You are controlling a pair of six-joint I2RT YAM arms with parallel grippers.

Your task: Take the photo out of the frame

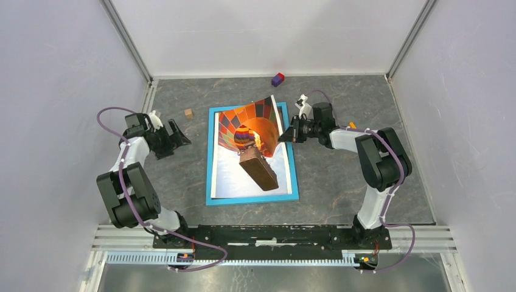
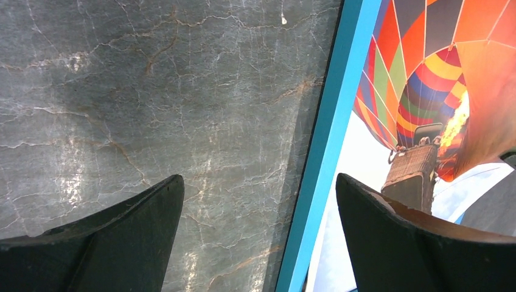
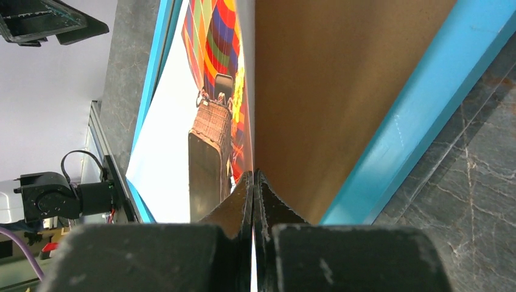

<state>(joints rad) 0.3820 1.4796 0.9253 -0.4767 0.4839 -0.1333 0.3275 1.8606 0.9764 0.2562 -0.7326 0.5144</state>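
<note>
The frame (image 1: 210,159), with its bright-blue border, lies flat in the middle of the table. The photo (image 1: 252,131) of a hot-air balloon is curled up out of it at the far right corner. My right gripper (image 1: 282,137) is shut on that raised edge. In the right wrist view the closed gripper (image 3: 253,174) pinches the photo (image 3: 213,91), with the brown backing (image 3: 328,79) and the blue frame border (image 3: 420,103) bared beside it. My left gripper (image 1: 181,136) stands open just left of the frame; its wrist view shows the gripper (image 2: 258,180) over bare table with the frame's border (image 2: 328,140) beyond it, touching nothing.
A small purple and red block (image 1: 277,79) lies near the back wall. A little wooden cube (image 1: 188,113) sits left of the frame's far corner. White walls close in the table on three sides.
</note>
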